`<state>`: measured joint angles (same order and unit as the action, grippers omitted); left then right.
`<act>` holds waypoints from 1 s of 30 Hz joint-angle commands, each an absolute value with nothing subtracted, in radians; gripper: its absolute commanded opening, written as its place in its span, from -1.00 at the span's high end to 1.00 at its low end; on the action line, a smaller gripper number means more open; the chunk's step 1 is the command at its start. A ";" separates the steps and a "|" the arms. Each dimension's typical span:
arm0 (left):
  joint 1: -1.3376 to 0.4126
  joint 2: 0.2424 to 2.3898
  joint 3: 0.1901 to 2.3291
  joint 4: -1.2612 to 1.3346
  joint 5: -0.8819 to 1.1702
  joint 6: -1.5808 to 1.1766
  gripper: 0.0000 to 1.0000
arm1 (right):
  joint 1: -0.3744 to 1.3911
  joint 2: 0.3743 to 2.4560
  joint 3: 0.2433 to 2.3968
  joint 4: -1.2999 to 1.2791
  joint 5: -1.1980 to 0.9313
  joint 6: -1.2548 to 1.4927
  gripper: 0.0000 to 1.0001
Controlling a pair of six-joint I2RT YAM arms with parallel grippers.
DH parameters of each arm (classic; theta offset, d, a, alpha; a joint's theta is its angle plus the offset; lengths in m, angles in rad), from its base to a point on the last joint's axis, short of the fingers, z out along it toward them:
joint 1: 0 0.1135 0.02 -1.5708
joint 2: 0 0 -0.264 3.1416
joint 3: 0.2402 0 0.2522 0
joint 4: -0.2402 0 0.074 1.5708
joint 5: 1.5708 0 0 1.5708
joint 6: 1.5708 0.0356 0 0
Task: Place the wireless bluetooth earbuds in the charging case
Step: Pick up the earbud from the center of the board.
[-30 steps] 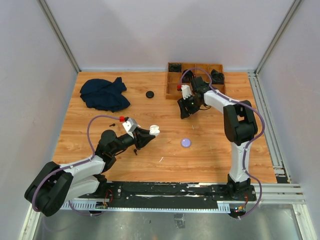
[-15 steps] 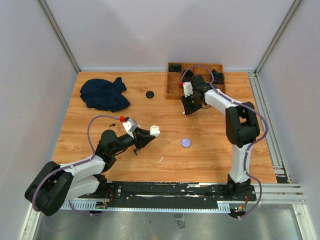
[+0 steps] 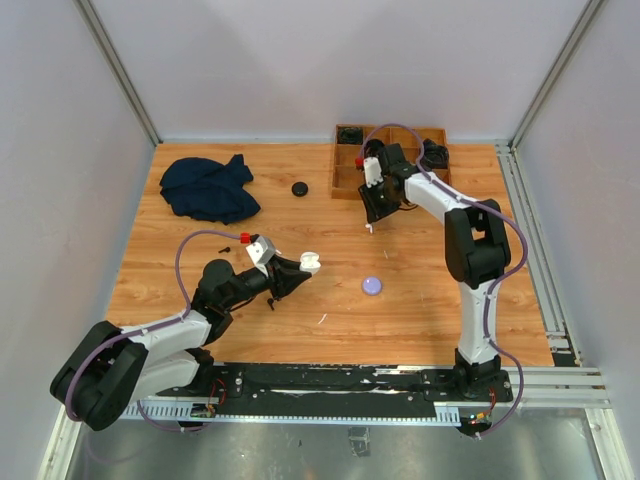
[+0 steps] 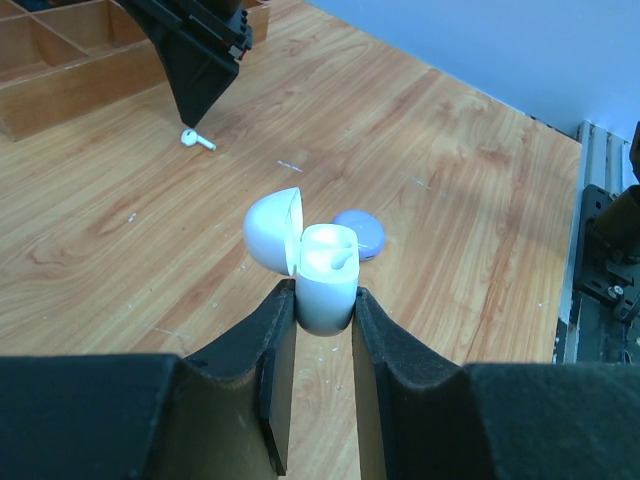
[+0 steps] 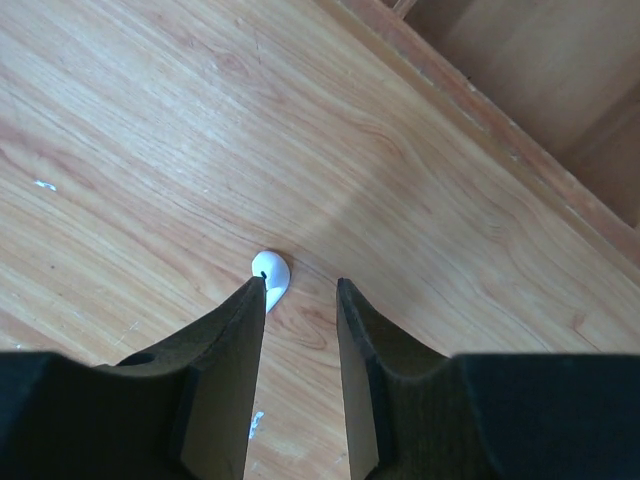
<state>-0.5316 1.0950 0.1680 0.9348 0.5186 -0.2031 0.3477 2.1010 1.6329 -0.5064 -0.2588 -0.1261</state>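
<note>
White earbud (image 5: 270, 272): lying flat on the wooden table (image 3: 400, 325), just in front of the near wall of the wooden tray (image 3: 337, 175), towards the far right of the boards. Right at the tip of one finger of the right gripper (image 5: 300, 285), on that finger's inner edge; whether touching, hard to say. Not clamped: jaws parted, bare wood showing between them, the other finger clear of the bud. Seen from the left wrist view as a small white bud with its stem pointing sideways, directly under the black fingers hanging over it.

Well apart from it, nearer the middle of the table: charging case (image 4: 325, 285), white, pinched at its lower half between the two fingers of the left gripper (image 4: 320, 297) and held above the wood. Lid (image 4: 272, 228) swung open to one side. Inside the cup, what looks like a second earbud (image 4: 338, 262), white, stem showing.

Beyond the case, on the table: a pale purple round case (image 3: 372, 285). Farther back, a black round case (image 3: 299, 188) and a crumpled dark blue cloth (image 3: 208, 188). In the tray's compartments, coiled black cables (image 3: 350, 134).
</note>
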 commanded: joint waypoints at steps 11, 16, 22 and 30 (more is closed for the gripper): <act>-0.525 1.100 0.179 0.977 0.537 -0.201 0.99 | 0.383 2.176 1.663 -0.545 -0.244 -0.113 0.28; -0.525 1.100 0.180 0.977 0.537 -0.201 1.00 | 0.397 2.188 1.658 -0.558 -0.243 -0.130 0.27; -0.525 1.101 0.181 0.977 0.539 -0.201 0.99 | 0.412 2.192 1.656 -0.565 -0.252 -0.146 0.26; -0.525 1.101 0.181 0.978 0.541 -0.201 0.99 | 0.417 2.203 1.660 -0.601 -0.183 -0.149 0.39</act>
<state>-0.5316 1.0973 0.1680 0.9352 0.5323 -0.2062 0.4011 2.1651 1.6558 -0.5220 -0.2398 -0.1383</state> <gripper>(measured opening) 0.293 0.317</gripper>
